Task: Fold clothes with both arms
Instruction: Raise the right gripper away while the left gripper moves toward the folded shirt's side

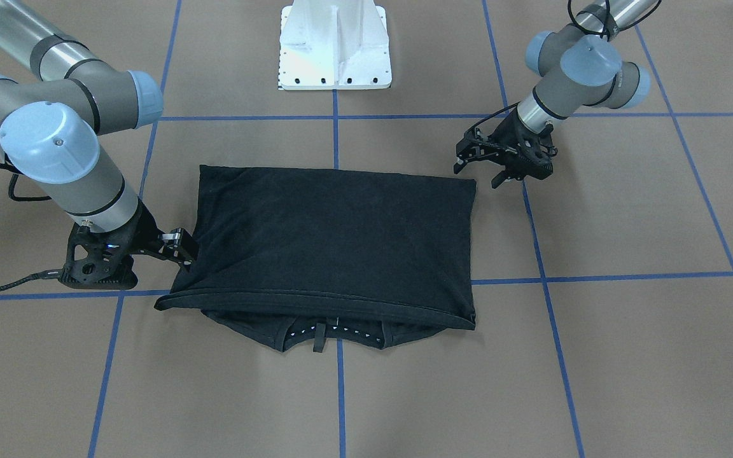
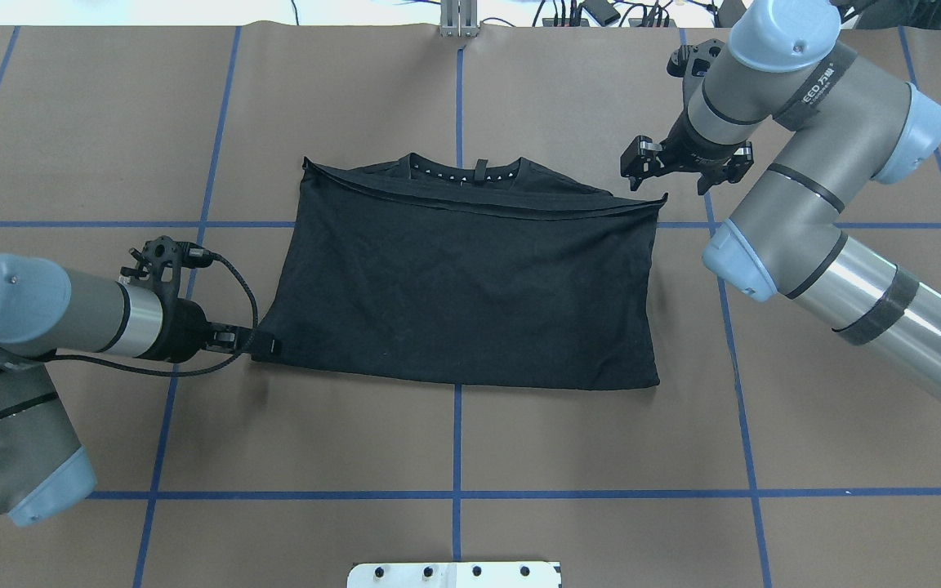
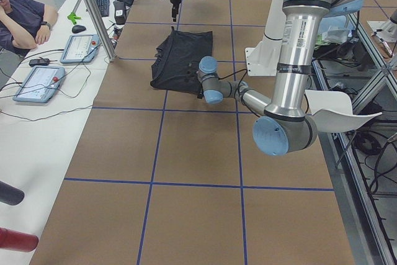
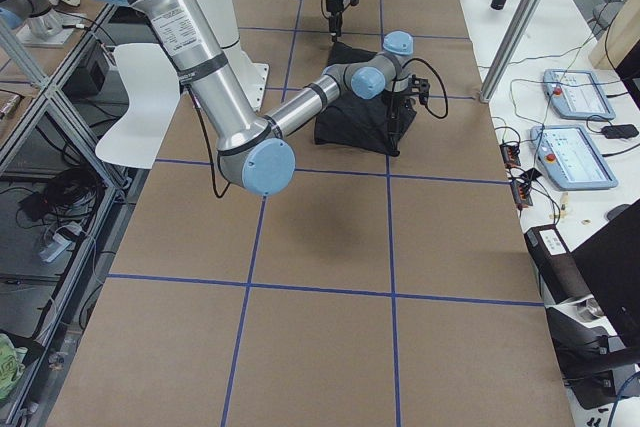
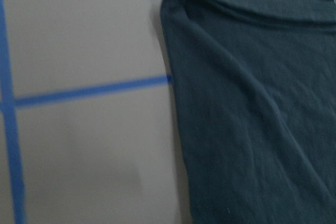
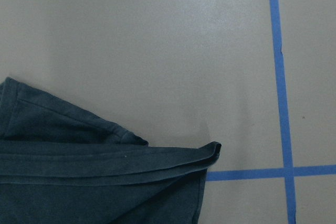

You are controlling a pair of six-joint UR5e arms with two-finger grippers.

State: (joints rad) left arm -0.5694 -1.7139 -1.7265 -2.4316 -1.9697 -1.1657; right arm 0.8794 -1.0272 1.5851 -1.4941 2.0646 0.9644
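The clothes are one black T-shirt (image 1: pixel 341 242) (image 2: pixel 470 286) lying flat on the brown table, folded in half. Its hem edge lies just short of the collar (image 1: pixel 335 334), where white triangles show. My left gripper (image 1: pixel 478 176) (image 2: pixel 262 343) stands open beside the shirt's near corner on my left, holding nothing. My right gripper (image 1: pixel 183 248) (image 2: pixel 671 173) is open next to the far corner on my right, close to the cloth edge. Both wrist views show the shirt (image 5: pixel 252 119) (image 6: pixel 79 182) with no fingers in the picture. The chest print is hidden.
The white pedestal base (image 1: pixel 335 44) (image 2: pixel 454 574) is bolted at the robot's side of the table. Blue tape lines (image 2: pixel 458 457) grid the brown surface. A person (image 3: pixel 18 20) sits at a side desk with control tablets (image 3: pixel 80 48) (image 4: pixel 570 97).
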